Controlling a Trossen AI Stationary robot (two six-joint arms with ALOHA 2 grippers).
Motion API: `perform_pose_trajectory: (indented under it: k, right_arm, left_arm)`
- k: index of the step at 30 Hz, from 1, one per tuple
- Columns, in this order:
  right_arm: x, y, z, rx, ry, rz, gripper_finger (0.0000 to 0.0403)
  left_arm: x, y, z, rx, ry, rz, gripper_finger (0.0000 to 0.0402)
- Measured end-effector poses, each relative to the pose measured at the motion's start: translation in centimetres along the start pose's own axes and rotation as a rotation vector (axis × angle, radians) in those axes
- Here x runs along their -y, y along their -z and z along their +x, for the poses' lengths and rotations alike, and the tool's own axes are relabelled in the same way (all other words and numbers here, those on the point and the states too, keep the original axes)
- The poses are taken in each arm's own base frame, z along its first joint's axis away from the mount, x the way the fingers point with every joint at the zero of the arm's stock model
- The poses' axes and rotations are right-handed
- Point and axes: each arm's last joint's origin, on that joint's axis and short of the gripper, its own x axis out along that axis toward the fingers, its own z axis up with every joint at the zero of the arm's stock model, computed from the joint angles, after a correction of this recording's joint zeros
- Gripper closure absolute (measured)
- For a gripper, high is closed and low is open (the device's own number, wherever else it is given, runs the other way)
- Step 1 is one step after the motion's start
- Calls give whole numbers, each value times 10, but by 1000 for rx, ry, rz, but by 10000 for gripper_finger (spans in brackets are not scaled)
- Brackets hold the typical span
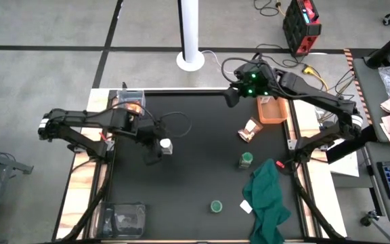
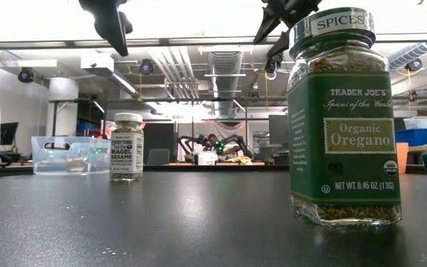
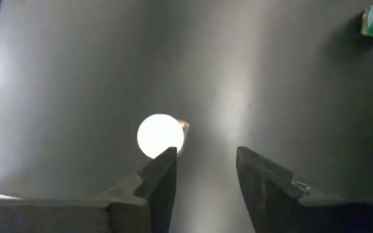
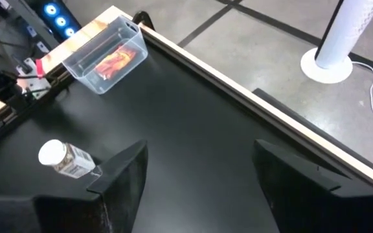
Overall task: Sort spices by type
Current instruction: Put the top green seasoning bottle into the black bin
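A clear jar with a white cap [image 1: 166, 145] stands upright on the black table, also seen as the jar [image 2: 127, 147] in the low view. My left gripper [image 3: 204, 165] is open and hovers above the table just beside the jar's cap [image 3: 160, 136], which lies outside the gap. One green-lidded oregano jar [image 2: 343, 111] stands near the near edge; the other green-lidded jar [image 1: 247, 160] stands right of centre. A foil packet [image 1: 249, 130] lies beyond it, and another packet [image 4: 112, 59] lies in a clear bin. My right gripper [image 4: 199, 178] is open, raised over the far edge. I do not see a second white-capped jar.
A clear bin [image 1: 128, 102] sits at the far left corner and another clear bin [image 1: 124, 218] at the near left corner. An orange tray [image 1: 273, 110] sits far right. A dark green cloth [image 1: 269, 200] and a white paper scrap [image 1: 246, 207] lie near right.
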Motion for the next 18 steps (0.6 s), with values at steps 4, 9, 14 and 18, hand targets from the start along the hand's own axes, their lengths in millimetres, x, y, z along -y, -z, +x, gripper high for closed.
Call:
perform_pose_trajectory:
  k: [4,9,14,18]
  right_arm:
    - [1,2,-5,-15,6,-1,131]
    - [2,6,-11,-52,4,-7,137]
    - [3,14,-15,-142,-18,61,143]
    - [0,24,-17,-243,-9,158,144]
  left_arm:
    - [-2,-1,0,4,-3,50,255]
    - [-1,-2,0,22,1,65,256]
    - [-1,-5,0,49,4,73,256]
    - [-1,-8,0,75,8,69,256]
